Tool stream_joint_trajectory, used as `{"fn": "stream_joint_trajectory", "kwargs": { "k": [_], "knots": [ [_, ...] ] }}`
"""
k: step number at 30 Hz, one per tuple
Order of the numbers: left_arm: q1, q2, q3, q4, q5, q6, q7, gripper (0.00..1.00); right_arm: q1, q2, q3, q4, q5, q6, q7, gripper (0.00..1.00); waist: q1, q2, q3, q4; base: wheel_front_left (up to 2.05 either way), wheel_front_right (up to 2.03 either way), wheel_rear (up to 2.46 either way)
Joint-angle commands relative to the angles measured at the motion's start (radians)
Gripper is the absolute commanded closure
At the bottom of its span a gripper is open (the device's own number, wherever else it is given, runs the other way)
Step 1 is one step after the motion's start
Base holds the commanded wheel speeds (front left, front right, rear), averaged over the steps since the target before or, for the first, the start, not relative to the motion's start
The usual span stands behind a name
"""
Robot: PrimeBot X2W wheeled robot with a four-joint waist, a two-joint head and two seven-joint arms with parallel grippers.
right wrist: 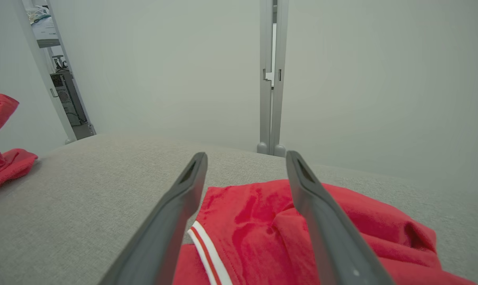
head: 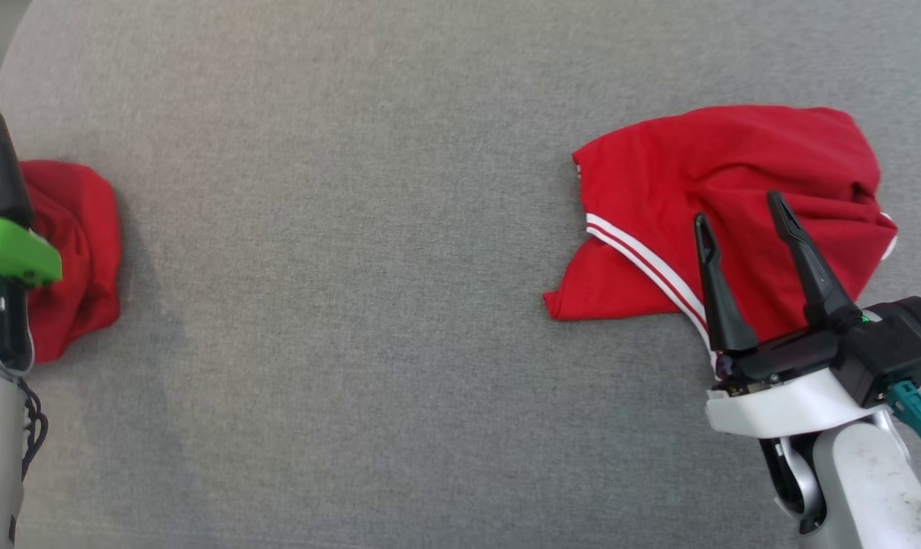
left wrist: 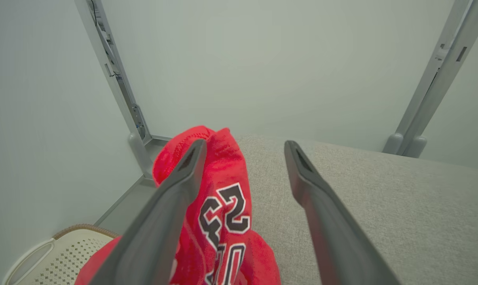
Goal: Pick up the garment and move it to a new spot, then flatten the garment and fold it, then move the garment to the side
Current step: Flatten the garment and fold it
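Watching from the side: a grey fabric-covered worktop (head: 354, 267) has two red pieces of clothing on it, well apart. Over at the worktop's left edge there's a crumpled red jersey with a black, white-outlined 23 on it (left wrist: 223, 206). It's bunched into a heap, and part of it seems to spill past that edge. The left gripper (left wrist: 245, 146) is right there with its two long dark fingers spread wide, so it's released and not pinching anything. In the left wrist view the cloth stands up against the inner face of one finger, while the other finger is clear of it over bare grey fabric. Below that edge, down on the floor side, I can see a cream perforated plastic basket (left wrist: 61, 253). Further right on the worktop lies the other piece, a rumpled red garment with white stripes along its hem (head: 697, 160), partly folded over itself. The right gripper (head: 737, 208) is above its near part with the fingers parted wide, gripping nothing. Can't tell if the tips actually touch the cloth. Grey metal frame posts (right wrist: 271, 79) stand behind the worktop's far edge against a pale wall.
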Motion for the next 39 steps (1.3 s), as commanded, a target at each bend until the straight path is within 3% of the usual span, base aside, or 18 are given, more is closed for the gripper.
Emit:
{"fn": "stream_joint_trajectory", "kwargs": {
  "k": [1,7,18,26,39],
  "knots": [
    [0.036,-0.002,0.018,-0.064,0.023,0.018,-0.007,0.00,0.001,0.011,0.002,0.006,-0.008,-0.001,-0.001,0.00,-0.0001,-0.0001,-0.049,-0.043,0.00,0.00,0.00],
    [0.258,-0.078,0.044,-0.356,0.107,0.056,-0.006,0.00,0.022,0.052,0.037,0.047,-0.004,-0.002,-0.001,0.00,-0.0001,-0.0001,-0.163,-0.120,0.00,0.00,0.00],
    [0.653,-0.265,0.086,-0.733,0.247,0.039,-0.005,0.00,0.055,0.086,0.048,0.099,-0.026,-0.001,-0.001,0.00,-0.0001,-0.0001,-0.272,-0.229,0.00,0.00,0.00],
    [0.802,-0.343,0.111,-0.829,0.413,-0.003,-0.005,0.00,0.113,0.081,0.054,0.142,-0.038,-0.001,-0.001,0.00,-0.0001,-0.0001,-0.325,-0.276,0.00,0.00,0.00],
    [0.920,-0.373,0.105,-0.819,0.431,-0.011,-0.006,0.00,0.175,0.082,0.038,0.180,-0.038,-0.001,-0.001,0.00,-0.0001,-0.0001,-0.381,-0.291,0.00,0.00,0.00]
  ]
}}
